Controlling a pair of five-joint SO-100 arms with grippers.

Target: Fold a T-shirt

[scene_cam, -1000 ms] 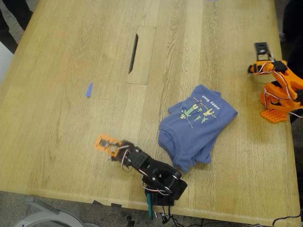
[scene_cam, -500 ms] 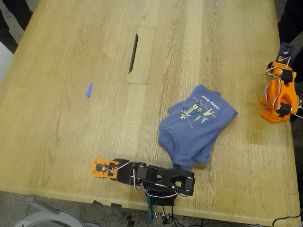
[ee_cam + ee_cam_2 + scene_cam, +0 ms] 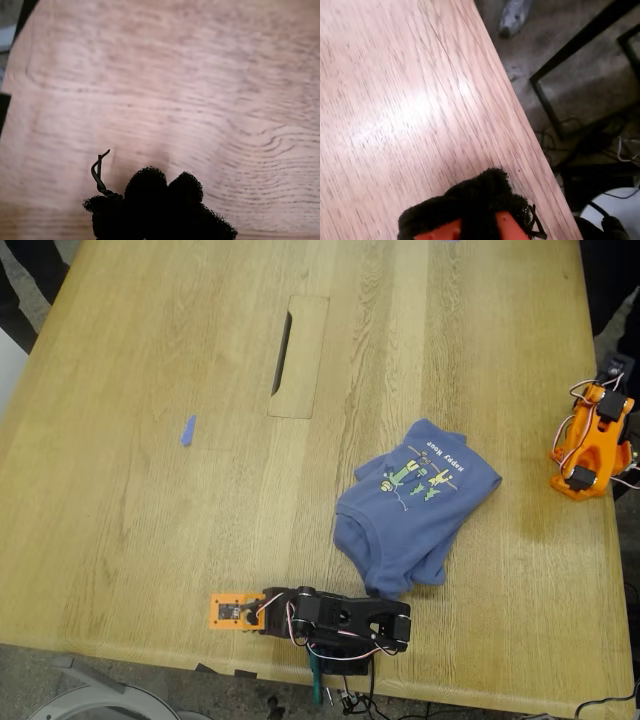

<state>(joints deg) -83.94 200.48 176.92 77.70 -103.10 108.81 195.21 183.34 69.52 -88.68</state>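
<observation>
The periwinkle-blue T-shirt lies bunched in a compact pile on the wooden table, right of centre in the exterior view, with its cartoon print and white lettering facing up. The black arm lies low along the table's near edge, and its orange second gripper is well off the shirt toward the exterior view's left, foam pads together on nothing. The orange arm is tucked up at the exterior view's right edge. Its black first gripper is shut over bare wood. Neither wrist view shows the shirt.
A small blue tape scrap lies toward the exterior view's left. A rectangular cable hatch is set into the tabletop behind the shirt. In the second wrist view the table edge drops to a floor with a black metal frame and cables.
The black arm has swung down flat along the near edge, its gripper sliding toward that edge. The orange arm has folded back toward the exterior view's right edge. The shirt has not moved.
</observation>
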